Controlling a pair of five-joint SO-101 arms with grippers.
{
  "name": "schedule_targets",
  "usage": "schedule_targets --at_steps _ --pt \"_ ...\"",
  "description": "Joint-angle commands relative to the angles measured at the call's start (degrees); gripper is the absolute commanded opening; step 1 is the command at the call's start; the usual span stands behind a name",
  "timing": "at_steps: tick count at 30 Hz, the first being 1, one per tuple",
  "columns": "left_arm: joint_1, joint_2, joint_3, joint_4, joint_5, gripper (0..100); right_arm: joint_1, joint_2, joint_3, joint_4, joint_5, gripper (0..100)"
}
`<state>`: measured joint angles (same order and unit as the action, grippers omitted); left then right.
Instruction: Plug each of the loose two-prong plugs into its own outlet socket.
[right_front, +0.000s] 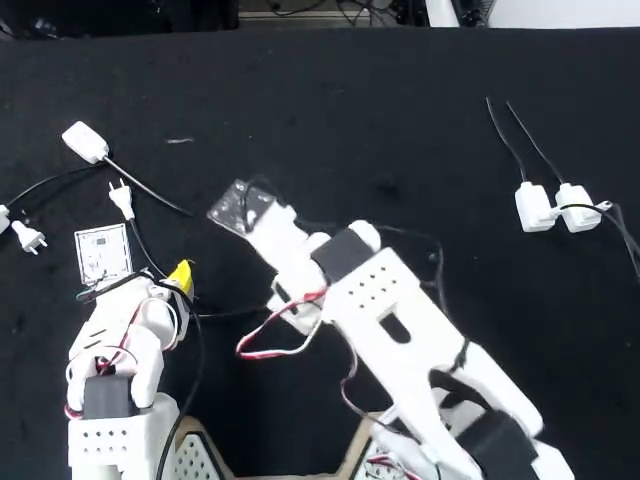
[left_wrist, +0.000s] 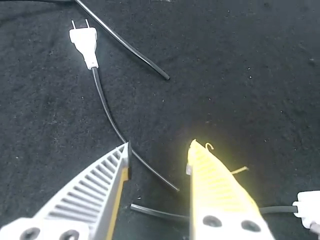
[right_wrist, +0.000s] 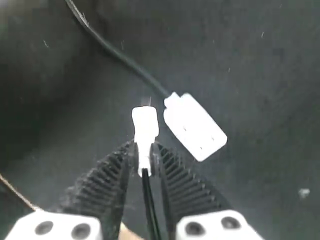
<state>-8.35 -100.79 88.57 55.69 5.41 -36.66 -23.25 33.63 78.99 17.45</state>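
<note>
Spanning the scene, a black counter (right_front: 400, 110) meets cluttered room cables at its far edge. Right end effector (right_wrist: 145, 148) is clenched on a white two-prong plug (right_wrist: 145, 122), which sits just beside a white outlet socket (right_wrist: 195, 127). Left end effector (left_wrist: 159, 145) is released above a black cable (left_wrist: 112, 122), with a second plug (left_wrist: 85, 42) lying apart beyond its tips.

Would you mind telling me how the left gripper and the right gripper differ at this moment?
The left gripper is open, holding nothing; the right gripper is shut on a white plug. The left gripper has one yellow finger and one white; the right gripper's fingers are both dark. Both have ribbed fingers and hang over the black cloth.
</note>
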Motion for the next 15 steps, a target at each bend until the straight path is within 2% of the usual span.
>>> schedule_targets --at_steps 1,5,10,15 --pt "-0.9 -0.6 -0.4 -0.9 -0.1 20 4.7 0.5 5.7 -0.9 2.4 1.1" --pt "-1.0 -0.6 -0.4 -0.9 -0.1 20 13.3 -1.6 8.8 0.9 5.8 1.1" --pt "-0.7 -0.6 -0.4 -1.0 -0.1 20 24.0 -0.7 6.5 4.2 5.9 1.1" --pt "-0.7 -0.6 -0.3 -1.0 -0.2 20 28.3 2.9 6.4 4.1 5.9 1.1"
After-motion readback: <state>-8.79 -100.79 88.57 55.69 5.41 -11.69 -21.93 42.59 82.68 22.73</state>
